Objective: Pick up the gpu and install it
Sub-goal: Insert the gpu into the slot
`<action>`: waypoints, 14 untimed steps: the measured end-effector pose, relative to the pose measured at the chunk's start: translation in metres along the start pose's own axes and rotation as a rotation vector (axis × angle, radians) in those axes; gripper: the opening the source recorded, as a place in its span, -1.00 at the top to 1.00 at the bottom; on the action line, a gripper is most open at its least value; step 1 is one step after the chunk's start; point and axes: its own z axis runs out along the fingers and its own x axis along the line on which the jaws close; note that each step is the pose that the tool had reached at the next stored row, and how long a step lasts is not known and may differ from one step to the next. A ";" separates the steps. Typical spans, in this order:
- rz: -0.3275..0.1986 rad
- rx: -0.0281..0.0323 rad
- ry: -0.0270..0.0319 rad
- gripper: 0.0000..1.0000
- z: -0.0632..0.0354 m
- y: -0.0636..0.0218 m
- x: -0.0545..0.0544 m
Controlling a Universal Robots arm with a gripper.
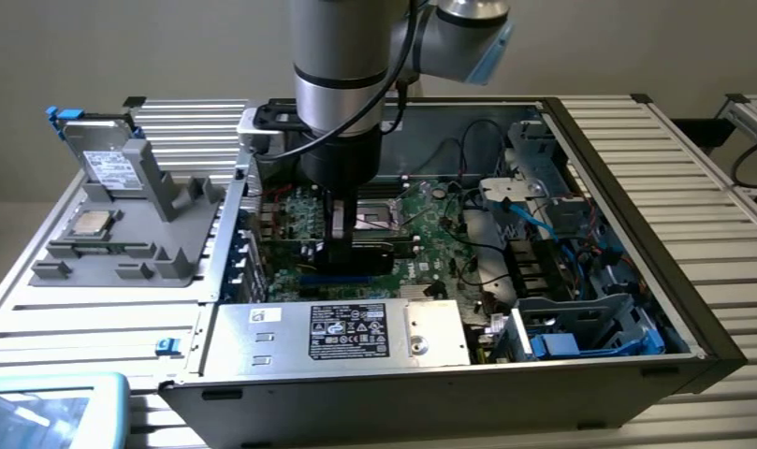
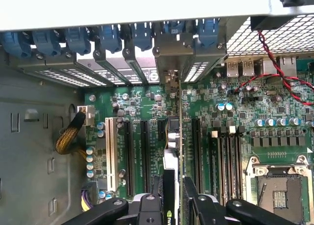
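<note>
1. Black fingers of the gripper sit closest to the wrist camera, clamped on the gpu from both sides.
2. Wrist view: the card stands on edge, at right angles to the green motherboard. Its thin upper edge faces the camera.
3. Wrist view: its long axis runs straight away from the gripper. The metal bracket end points at the rear wall, under the row of blue latches.
4. Wrist view: the card lies in line with the expansion slots, between two long black slots and a little off from the white slot. Whether it is fully seated I cannot tell.
5. Wrist view: the empty processor socket lies to one side of the card, with red and black wires looping beyond it.
6. Exterior view: the arm reaches straight down into the open computer case, and the gripper is low over the board.
7. Exterior view: the card shows as a dark strip under the gripper. It lies across the picture, with its bracket end toward the exterior view's left.
8. Exterior view: the power supply with its label fills the near end of the case.
9. Exterior view: outside the case on the exterior view's left, a grey holder carries a silver drive with blue tabs.
</note>
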 end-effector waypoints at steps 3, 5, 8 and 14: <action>0.000 0.0000 -0.0001 0.44 0.0001 0.0002 -0.001; 0.000 0.0001 -0.0001 0.44 0.0002 0.0001 -0.002; 0.000 0.0001 -0.0001 0.44 0.0002 0.0001 -0.002; 0.000 0.0001 -0.0004 0.44 0.0025 0.0002 -0.002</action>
